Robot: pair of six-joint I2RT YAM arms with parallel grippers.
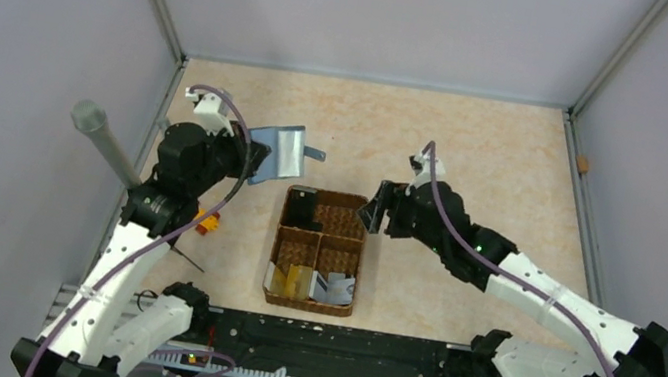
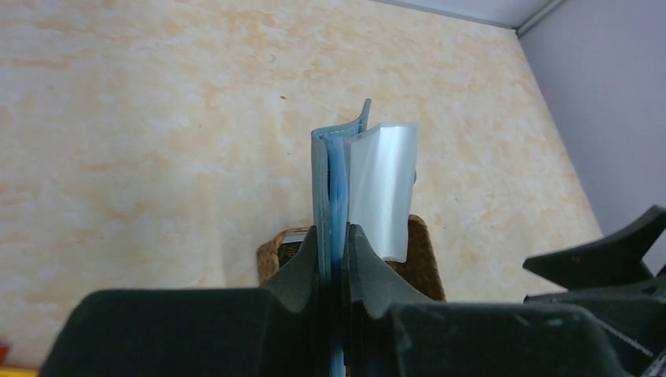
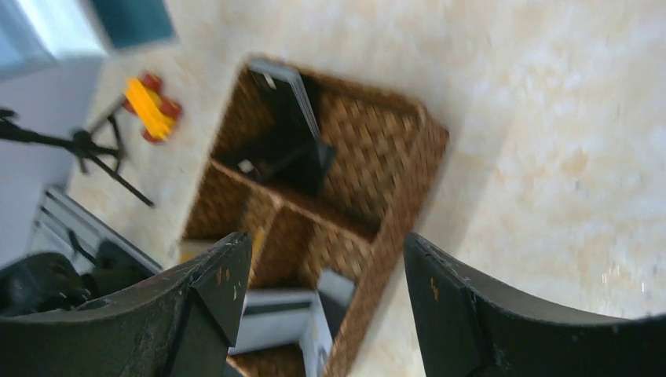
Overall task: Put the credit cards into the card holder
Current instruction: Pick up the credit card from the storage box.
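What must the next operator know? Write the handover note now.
Left gripper: jaws shut on the holder, held up off the table, to the far left of the basket.
Right gripper: jaws open, empty, by the basket's far right corner.
Cards: yellow and white-grey ones stand in the basket's near compartments.
Done: holder picked up; no card visibly in it.
Left: take each card and slide it into the holder.

The card holder [image 2: 328,184] is showing smooth light blue faces and a glossy clear plastic sleeve [image 2: 382,188]; the basket [image 1: 345,223] is looking like rough woven wicker.
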